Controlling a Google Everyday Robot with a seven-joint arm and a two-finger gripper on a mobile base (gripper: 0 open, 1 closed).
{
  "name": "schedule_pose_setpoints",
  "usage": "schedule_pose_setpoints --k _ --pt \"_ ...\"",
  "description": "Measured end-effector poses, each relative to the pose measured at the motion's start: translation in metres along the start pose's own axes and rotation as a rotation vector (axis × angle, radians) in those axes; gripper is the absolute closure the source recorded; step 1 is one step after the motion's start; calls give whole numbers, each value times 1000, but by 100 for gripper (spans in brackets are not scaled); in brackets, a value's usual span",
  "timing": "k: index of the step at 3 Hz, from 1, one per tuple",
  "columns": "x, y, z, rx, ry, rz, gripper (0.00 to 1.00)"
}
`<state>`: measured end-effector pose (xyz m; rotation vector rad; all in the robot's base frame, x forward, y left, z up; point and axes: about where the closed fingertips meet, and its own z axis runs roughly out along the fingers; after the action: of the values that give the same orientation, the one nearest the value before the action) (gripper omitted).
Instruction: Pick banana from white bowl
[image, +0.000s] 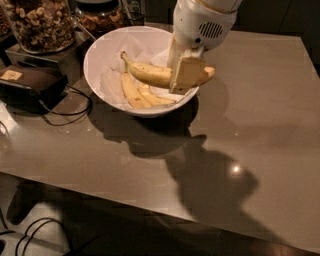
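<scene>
One gripper (186, 76), clamped tight around the big banana (147, 74), sits over the right side of the white bowl (97, 52), with the banana's tip poking past the rim. Two slimmer bananas (131, 92) lie on the paper (112, 80) inside. Nut jars (40, 22) stand far left, and a black box (30, 80) is just nearer.

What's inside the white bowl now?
Visible: crumpled white paper and two slim bananas in the white bowl. The banana is clamped by the gripper, one end past the rim. The gripper hides the banana's middle and the rim behind it.
</scene>
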<state>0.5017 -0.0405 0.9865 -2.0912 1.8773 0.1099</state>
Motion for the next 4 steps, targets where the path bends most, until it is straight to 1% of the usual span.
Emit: schedule_pose_setpoints --k 1,2,3,4 --pt "-1 -1 -1 7 -3 0 100" --pt "4 25 -12 17 12 28 100" --pt "19 58 -16 6 12 92 100" --pt "35 84 -16 -9 17 148 100"
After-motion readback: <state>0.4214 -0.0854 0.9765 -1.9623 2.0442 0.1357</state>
